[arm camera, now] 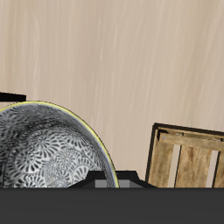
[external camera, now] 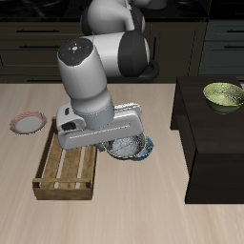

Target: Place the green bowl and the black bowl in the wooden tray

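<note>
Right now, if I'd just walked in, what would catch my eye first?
The big white robot arm, bent low over the middle of the table. Its gripper holds a patterned bowl beside the empty wooden tray. The green bowl rests apart on a dark side table, and a small plate lies on the left.
</note>
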Controlling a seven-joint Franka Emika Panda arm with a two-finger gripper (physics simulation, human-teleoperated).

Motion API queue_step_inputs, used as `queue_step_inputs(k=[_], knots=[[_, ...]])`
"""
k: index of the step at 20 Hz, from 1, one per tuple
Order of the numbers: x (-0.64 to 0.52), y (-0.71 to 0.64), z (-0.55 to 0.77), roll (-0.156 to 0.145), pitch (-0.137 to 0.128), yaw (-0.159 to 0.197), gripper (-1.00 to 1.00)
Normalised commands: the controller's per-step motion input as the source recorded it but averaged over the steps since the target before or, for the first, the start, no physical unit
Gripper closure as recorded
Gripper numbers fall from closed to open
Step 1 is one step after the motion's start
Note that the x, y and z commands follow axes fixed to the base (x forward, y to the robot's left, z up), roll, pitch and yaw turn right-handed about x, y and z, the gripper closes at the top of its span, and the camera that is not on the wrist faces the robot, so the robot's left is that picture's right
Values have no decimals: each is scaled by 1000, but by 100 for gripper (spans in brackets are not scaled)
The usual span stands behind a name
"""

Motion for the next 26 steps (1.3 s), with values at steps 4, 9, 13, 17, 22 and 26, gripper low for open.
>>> queue_step_inputs(k=[4,9,13,17,22,26], knots=[[-232,-366,147,-25,-28,-16,100],[-333,-311,162,-19,-33,-22,100],[-268,-386,189,-69,-78,-25,100],[-223,-291,-63,-82,-15,8,100],[-27,-239,-13,-68,-27,45,100],[86,-447,83,-101,-40,26,100]])
